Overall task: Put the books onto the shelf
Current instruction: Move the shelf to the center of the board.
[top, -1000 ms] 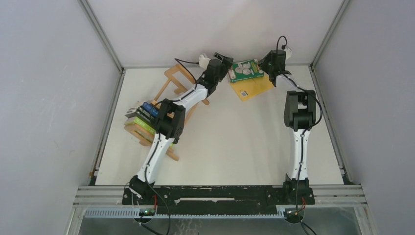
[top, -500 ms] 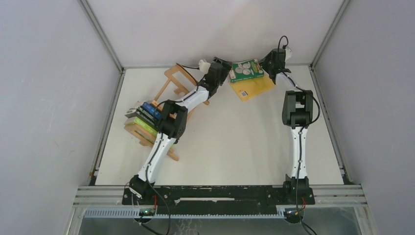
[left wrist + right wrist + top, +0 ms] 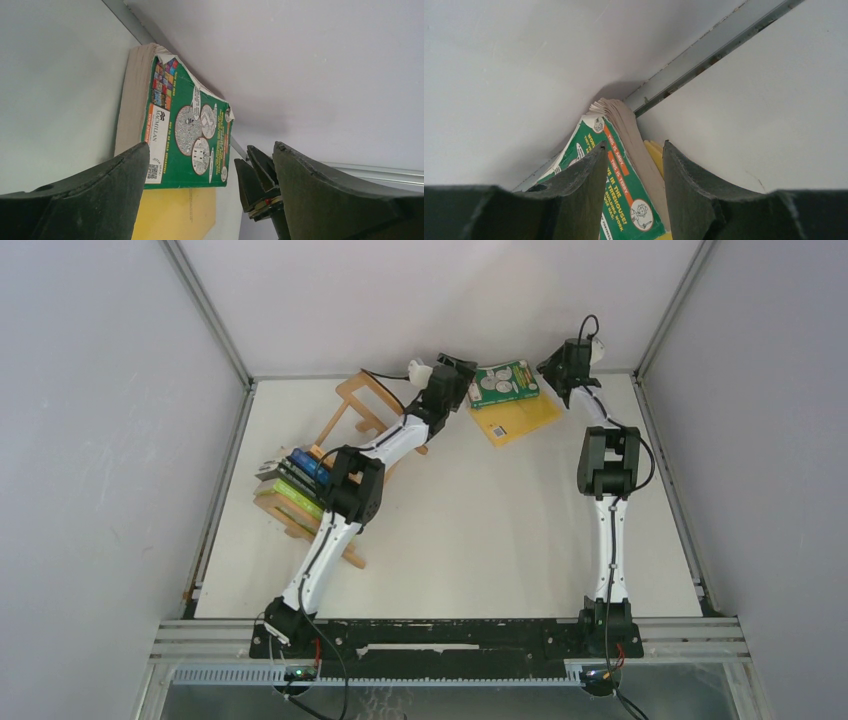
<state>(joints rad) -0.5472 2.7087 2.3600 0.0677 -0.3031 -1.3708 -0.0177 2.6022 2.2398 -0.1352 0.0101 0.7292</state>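
The white table [image 3: 470, 530] carries everything. The landmark to steer by is the thick green paperback with white circles on its cover [image 3: 505, 385], which lies at the table's far edge with its far corner against the grey back wall [image 3: 430, 300]. Well to the left of that green paperback, and nearer the arm bases, stands the light-wood slatted shelf [image 3: 352, 398]. It is set askew, with a row of thin books [image 3: 292, 480] in lime-green, blue and dark covers at its near end, so I judge two books are left to move. Directly under the green paperback, and jutting out toward the arm bases, the plain yellow-orange paperback [image 3: 525, 422] lies flat. The left gripper [image 3: 462, 378] hovers just beside the green paperback's left edge, its jaws spread wide and empty. The right gripper [image 3: 556, 378] sits just beside the right edge with its jaws partly parted. The left wrist view shows it a little clear of the book's corner, so nothing looks clamped. The green paperback is soft and dog-eared, and a pinch on the cover alone could let the pages fan and the book slip. A push from one side could jam it against the wall or drag the yellow-orange book along. The two grippers, this close on opposite sides, could strike each other. The left arm reaches across the shelf and could nudge it.
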